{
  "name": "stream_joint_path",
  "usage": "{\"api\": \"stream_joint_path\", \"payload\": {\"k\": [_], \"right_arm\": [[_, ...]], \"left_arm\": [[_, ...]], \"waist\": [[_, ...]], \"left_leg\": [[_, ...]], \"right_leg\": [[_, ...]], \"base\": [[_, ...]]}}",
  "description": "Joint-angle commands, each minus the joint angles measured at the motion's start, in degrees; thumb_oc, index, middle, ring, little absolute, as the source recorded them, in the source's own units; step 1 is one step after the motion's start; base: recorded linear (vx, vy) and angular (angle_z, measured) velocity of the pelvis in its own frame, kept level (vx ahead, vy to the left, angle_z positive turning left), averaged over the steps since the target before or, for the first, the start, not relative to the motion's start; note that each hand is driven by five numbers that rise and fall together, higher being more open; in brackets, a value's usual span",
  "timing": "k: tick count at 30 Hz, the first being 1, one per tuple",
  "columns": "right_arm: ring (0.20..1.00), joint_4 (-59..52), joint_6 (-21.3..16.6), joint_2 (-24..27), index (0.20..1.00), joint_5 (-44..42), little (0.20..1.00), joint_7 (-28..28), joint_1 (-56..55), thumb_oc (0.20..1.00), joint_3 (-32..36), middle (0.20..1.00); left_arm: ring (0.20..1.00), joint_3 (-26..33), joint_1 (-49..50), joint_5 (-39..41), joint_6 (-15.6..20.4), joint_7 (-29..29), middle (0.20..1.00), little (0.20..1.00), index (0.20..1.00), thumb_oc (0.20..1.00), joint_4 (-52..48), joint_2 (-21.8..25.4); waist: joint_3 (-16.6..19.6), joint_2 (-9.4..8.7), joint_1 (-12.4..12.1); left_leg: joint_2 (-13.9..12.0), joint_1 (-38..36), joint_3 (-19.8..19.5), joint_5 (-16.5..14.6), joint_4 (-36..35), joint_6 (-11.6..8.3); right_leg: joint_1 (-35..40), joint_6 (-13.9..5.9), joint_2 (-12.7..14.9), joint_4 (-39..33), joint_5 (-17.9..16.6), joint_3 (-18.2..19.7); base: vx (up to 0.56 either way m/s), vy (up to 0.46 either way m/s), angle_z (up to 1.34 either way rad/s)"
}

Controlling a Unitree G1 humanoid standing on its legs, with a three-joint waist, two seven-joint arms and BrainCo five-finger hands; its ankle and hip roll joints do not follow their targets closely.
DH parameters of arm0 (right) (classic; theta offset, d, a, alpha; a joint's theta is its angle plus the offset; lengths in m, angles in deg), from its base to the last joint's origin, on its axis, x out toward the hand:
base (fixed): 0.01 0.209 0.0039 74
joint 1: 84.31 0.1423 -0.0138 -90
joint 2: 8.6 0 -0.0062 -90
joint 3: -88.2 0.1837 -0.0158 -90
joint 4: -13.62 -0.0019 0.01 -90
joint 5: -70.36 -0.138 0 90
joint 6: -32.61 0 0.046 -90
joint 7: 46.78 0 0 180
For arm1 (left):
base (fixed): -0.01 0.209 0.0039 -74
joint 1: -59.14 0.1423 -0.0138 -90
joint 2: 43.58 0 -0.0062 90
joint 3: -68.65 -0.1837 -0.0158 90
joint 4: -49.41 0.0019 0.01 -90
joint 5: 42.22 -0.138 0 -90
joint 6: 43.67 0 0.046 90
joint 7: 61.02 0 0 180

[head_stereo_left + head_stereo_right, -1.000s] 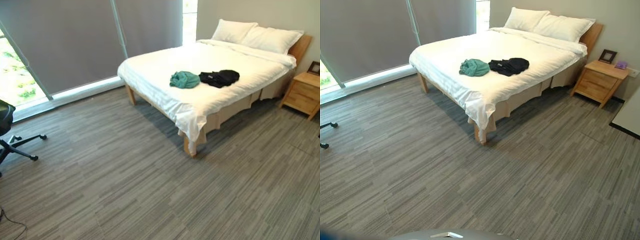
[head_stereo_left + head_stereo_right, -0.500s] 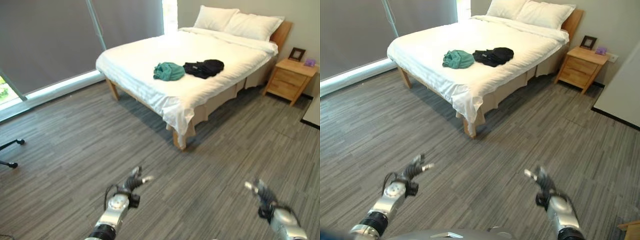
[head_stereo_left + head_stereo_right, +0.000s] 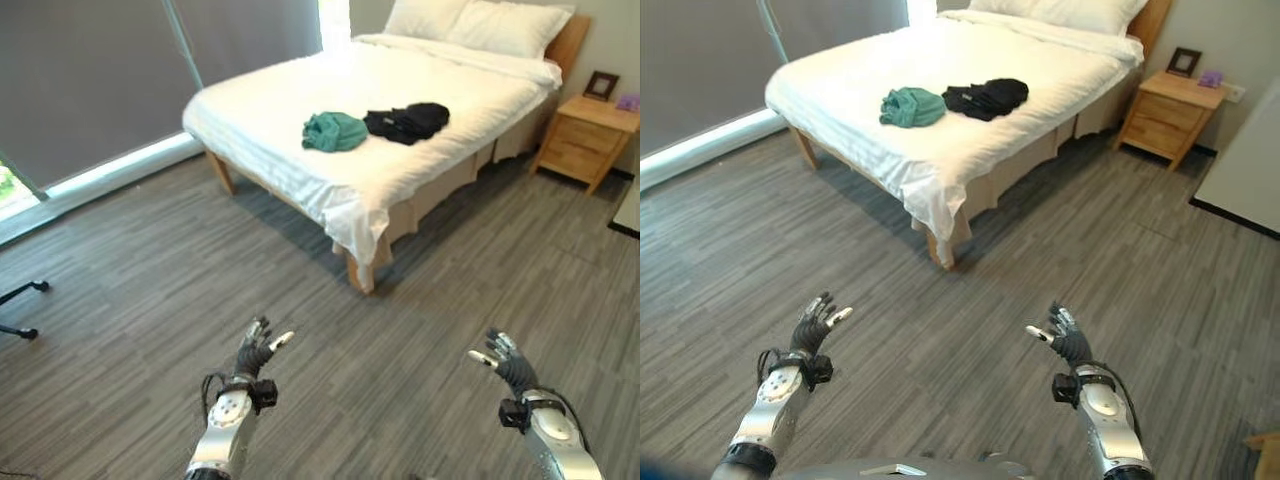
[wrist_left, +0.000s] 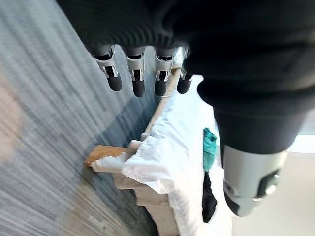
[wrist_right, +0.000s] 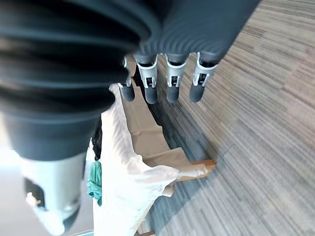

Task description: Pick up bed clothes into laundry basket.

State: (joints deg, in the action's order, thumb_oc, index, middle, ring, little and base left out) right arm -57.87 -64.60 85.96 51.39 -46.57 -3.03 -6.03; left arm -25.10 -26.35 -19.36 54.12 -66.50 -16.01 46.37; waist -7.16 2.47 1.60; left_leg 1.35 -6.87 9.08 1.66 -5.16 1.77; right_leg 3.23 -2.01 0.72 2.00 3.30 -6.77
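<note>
- Clothes to be collected numbered two: a green garment and a black garment, both crumpled on top of the white bed at the far side of the room.
- They lay just beside each other near the middle of the mattress, the green one to the left and the black one to the right.
- Two white pillows sat at the far head of the bed.
- One wooden nightstand stood to the right of the bed, with one small picture frame on it.
- Two robot hands were raised over the grey striped floor in the near part of the scene, well apart from the bed and both garments.
- Left hand was at the near left, its fingers relaxed and spread, holding nothing.
- Right hand was at the near right, its fingers likewise loose and spread, holding nothing.
- Both garments lay far ahead of the hands, between them in direction.
</note>
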Motion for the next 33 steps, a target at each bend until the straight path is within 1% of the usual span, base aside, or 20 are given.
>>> {"api": "stream_joint_path", "payload": {"k": [1, 6, 9, 11, 12, 13, 14, 16, 18, 20, 22, 23, 24, 25, 26, 27, 28, 29, 32, 33], "right_arm": [[1.000, -1.80, -4.24, -0.86, 1.000, -1.53, 1.000, 1.30, 3.44, 1.000, 0.92, 1.000], [1.000, -1.25, -4.30, 0.41, 1.000, -0.43, 1.000, 2.07, 6.53, 1.000, 0.60, 1.000], [1.000, -2.12, -4.31, 0.24, 1.000, 0.00, 1.000, 2.52, 7.14, 1.000, -0.02, 1.000], [1.000, -2.06, -4.15, -0.71, 1.000, -0.05, 1.000, 2.80, 7.09, 1.000, -0.23, 1.000], [1.000, -2.30, -4.07, -1.20, 1.000, -0.41, 1.000, 2.81, 6.94, 1.000, -0.01, 1.000], [1.000, -2.33, -4.02, -1.68, 1.000, -1.86, 1.000, 2.80, 6.42, 1.000, 0.54, 1.000], [1.000, -2.33, -4.03, -1.63, 1.000, -1.89, 1.000, 2.79, 6.38, 1.000, 0.51, 1.000], [1.000, -1.54, -4.15, -2.18, 1.000, -3.15, 1.000, 2.87, 6.14, 1.000, 0.53, 1.000], [1.000, -1.30, -3.83, -2.22, 1.000, -2.54, 1.000, 2.42, 6.02, 1.000, -0.06, 1.000], [1.000, -1.81, -3.47, -2.00, 1.000, -1.95, 1.000, 2.07, 5.96, 1.000, -0.43, 1.000], [1.000, -3.05, -3.16, -1.24, 1.000, -2.90, 1.000, 0.60, 5.15, 1.000, -0.64, 1.000], [1.000, -3.13, -3.10, -1.01, 1.000, -3.18, 1.000, 0.31, 4.88, 1.000, -0.81, 1.000], [1.000, -2.31, -3.20, -0.49, 1.000, -5.11, 1.000, 0.08, 5.11, 1.000, -1.53, 1.000], [1.000, -2.31, -3.20, -0.53, 1.000, -5.11, 1.000, 0.08, 5.11, 1.000, -1.55, 1.000], [1.000, -2.63, -3.13, -0.04, 1.000, -5.93, 1.000, 0.35, 5.29, 1.000, -1.44, 1.000], [1.000, -2.50, -3.51, 0.98, 1.000, -6.13, 1.000, 0.59, 5.38, 1.000, -1.32, 1.000], [1.000, -2.49, -3.51, 0.95, 1.000, -6.13, 1.000, 0.59, 5.42, 1.000, -1.31, 1.000], [1.000, -2.60, -3.09, 2.50, 1.000, -4.86, 1.000, 1.60, 6.10, 1.000, -0.24, 1.000], [1.000, -3.22, -3.25, 2.96, 1.000, -5.52, 1.000, 1.92, 6.01, 1.000, 1.11, 1.000], [1.000, -3.85, -3.34, 3.38, 1.000, -5.24, 1.000, 1.99, 5.35, 1.000, 2.19, 1.000]], "left_arm": [[1.000, 2.93, -2.92, 3.59, 4.84, -1.45, 1.000, 1.000, 1.000, 1.000, -2.28, 1.72], [1.000, 2.45, -5.17, 1.58, 4.97, -2.05, 1.000, 1.000, 1.000, 1.000, -4.46, 3.51], [1.000, 1.22, -6.56, 0.17, 4.51, -2.17, 1.000, 1.000, 1.000, 1.000, -5.88, 4.29], [1.000, 0.43, -7.28, -0.41, 4.34, -2.23, 1.000, 1.000, 1.000, 1.000, -5.98, 4.31], [1.000, 0.48, -7.31, -0.60, 4.30, -2.10, 1.000, 1.000, 1.000, 1.000, -6.36, 4.33], [1.000, 0.76, -7.11, -0.38, 4.39, -1.87, 1.000, 1.000, 1.000, 1.000, -7.60, 4.58], [1.000, 0.78, -7.03, -0.37, 4.36, -1.87, 1.000, 1.000, 1.000, 1.000, -7.66, 4.56], [1.000, 1.22, -7.51, 0.15, 4.72, -1.99, 1.000, 1.000, 1.000, 1.000, -7.17, 4.90], [1.000, 2.31, -7.65, -0.05, 4.99, -2.13, 1.000, 1.000, 1.000, 1.000, -6.44, 5.22], [1.000, 2.91, -7.12, -0.30, 5.03, -2.11, 1.000, 1.000, 1.000, 1.000, -6.38, 5.25], [1.000, 3.68, -5.05, -0.49, 4.85, -1.64, 1.000, 1.000, 1.000, 1.000, -7.79, 5.08], [1.000, 3.56, -4.60, -0.13, 4.75, -1.29, 1.000, 1.000, 1.000, 1.000, -8.04, 4.90], [1.000, 4.69, -3.13, 3.47, 4.33, -0.48, 1.000, 1.000, 1.000, 1.000, -7.62, 3.73], [1.000, 4.71, -3.11, 3.48, 4.32, -0.47, 1.000, 1.000, 1.000, 1.000, -7.63, 3.78], [1.000, 5.70, -2.22, 5.62, 3.91, -0.24, 1.000, 1.000, 1.000, 1.000, -7.96, 3.14], [1.000, 6.37, -1.18, 8.14, 4.35, -0.20, 1.000, 1.000, 1.000, 1.000, -8.66, 2.04], [1.000, 6.37, -1.22, 8.14, 4.35, -0.20, 1.000, 1.000, 1.000, 1.000, -8.65, 2.08], [1.000, 6.84, -1.93, 8.87, 4.40, -0.80, 1.000, 1.000, 1.000, 1.000, -8.13, 1.47], [1.000, 6.46, -1.71, 9.01, 4.56, -0.57, 1.000, 1.000, 1.000, 1.000, -7.92, 1.45], [1.000, 5.97, -1.72, 7.57, 4.70, -0.65, 1.000, 1.000, 1.000, 1.000, -7.42, 2.00]], "waist": [[-0.27, -3.10, 0.48], [-2.42, -2.23, 0.25], [-4.74, -1.58, 0.91], [-5.95, -0.65, 2.22], [-6.05, -0.50, 2.83], [-5.94, -0.75, 4.36], [-6.23, -0.45, 4.65], [-5.95, -1.28, 6.52], [-5.67, -1.64, 7.95], [-5.29, -1.30, 8.19], [-3.58, -1.39, 8.21], [-3.43, -1.27, 7.82], [-2.91, -1.96, 6.60], [-2.67, -2.19, 6.90], [-3.16, -3.05, 5.92], [-5.78, -5.04, 2.85], [-5.71, -5.17, 2.96], [-7.19, -5.83, 1.03], [-7.52, -5.56, -0.42], [-7.30, -4.20, -1.33]], "left_leg": [[-0.93, -0.43, -2.98, -3.00, 0.16, -2.78], [-0.18, 0.57, -2.61, -4.29, 1.07, -1.21], [0.46, -0.19, -2.15, -5.10, 1.15, 0.41], [-0.22, -1.99, -3.06, -5.83, 0.91, 0.30], [-0.60, -3.38, -2.79, -6.38, 0.61, -0.16], [-1.52, -6.51, -3.20, -8.31, 0.25, -1.89], [-1.91, -6.91, -3.45, -8.50, 0.24, -1.98], [-3.53, -10.07, -4.45, -9.48, 0.19, -4.33], [-6.16, -13.87, -4.74, -9.76, 0.17, -6.39], [-7.74, -15.13, -4.47, -9.64, 0.28, -7.33], [-10.83, -14.20, -6.37, -4.86, 8.15, -9.67], [-11.76, -12.48, -6.36, -0.39, 12.29, -10.57], [-13.45, -6.42, -7.55, 9.65, 29.57, -10.96], [-13.21, -5.98, -7.89, 9.84, 29.60, -10.94], [-14.08, -1.87, -7.35, 12.76, 37.76, -10.29], [-12.81, 6.77, -7.12, 11.36, 49.58, -7.78], [-12.65, 7.01, -7.20, 11.44, 49.65, -7.70], [-12.95, 14.54, -4.54, 7.64, 48.24, -7.24], [-12.29, 19.60, -1.97, 6.82, 42.51, -7.93], [-11.41, 21.24, 2.16, 7.60, 29.83, -8.19]], "right_leg": [[1.25, -6.16, 6.76, -3.44, -4.71, 0.67], [-4.14, -7.46, 8.28, 5.61, -3.45, 1.77], [-11.92, -8.80, 9.48, 21.90, -9.64, 2.49], [-17.43, -8.86, 8.99, 27.94, -10.99, 3.36], [-19.61, -8.61, 9.74, 26.03, -10.94, 2.48], [-21.97, -8.69, 11.75, 18.76, -11.01, 0.97], [-21.27, -8.67, 11.55, 18.50, -10.92, 0.49], [-23.21, -10.06, 12.74, 7.94, -13.53, 0.38], [-24.39, -11.59, 12.36, 0.16, -16.82, -2.29], [-24.04, -11.90, 11.41, -2.18, -17.69, -5.08], [-22.04, -9.51, 10.00, 1.33, -16.56, -6.30], [-20.72, -8.14, 9.16, 1.66, -15.65, -6.92], [-17.49, -4.11, 7.18, 3.27, -11.97, -7.27], [-17.69, -4.10, 7.51, 3.22, -12.04, -7.44], [-14.81, -2.19, 7.00, 2.82, -10.64, -7.77], [-9.51, 0.44, 5.68, 1.37, -7.57, -6.41], [-9.62, 0.42, 5.85, 1.33, -7.65, -6.49], [-4.89, 0.22, 5.43, -0.48, -6.15, -5.96], [-1.23, -0.20, 5.47, -1.79, -4.60, -5.80], [1.76, -0.94, 4.86, -2.48, -2.93, -5.43]], "base": [[0.06, 0.075, -0.02], [0.02, 0.100, -0.11], [0.04, 0.132, -0.15], [0.22, 0.071, -0.06], [0.54, -0.066, 0.08], [0.46, -0.078, 0.06], [0.49, -0.154, 0.15], [0.44, -0.206, 0.08], [0.57, -0.287, 0.06], [0.46, -0.252, 0.09], [0.56, -0.371, 0.13], [0.63, -0.511, 0.30], [0.44, -0.380, 0.37], [0.50, -0.473, 0.40], [0.46, -0.483, 0.25], [0.46, -0.478, -0.19], [0.63, -0.478, -0.63], [0.48, -0.208, -0.68], [0.52, -0.104, -0.05], [0.38, 0.004, -0.21]]}}
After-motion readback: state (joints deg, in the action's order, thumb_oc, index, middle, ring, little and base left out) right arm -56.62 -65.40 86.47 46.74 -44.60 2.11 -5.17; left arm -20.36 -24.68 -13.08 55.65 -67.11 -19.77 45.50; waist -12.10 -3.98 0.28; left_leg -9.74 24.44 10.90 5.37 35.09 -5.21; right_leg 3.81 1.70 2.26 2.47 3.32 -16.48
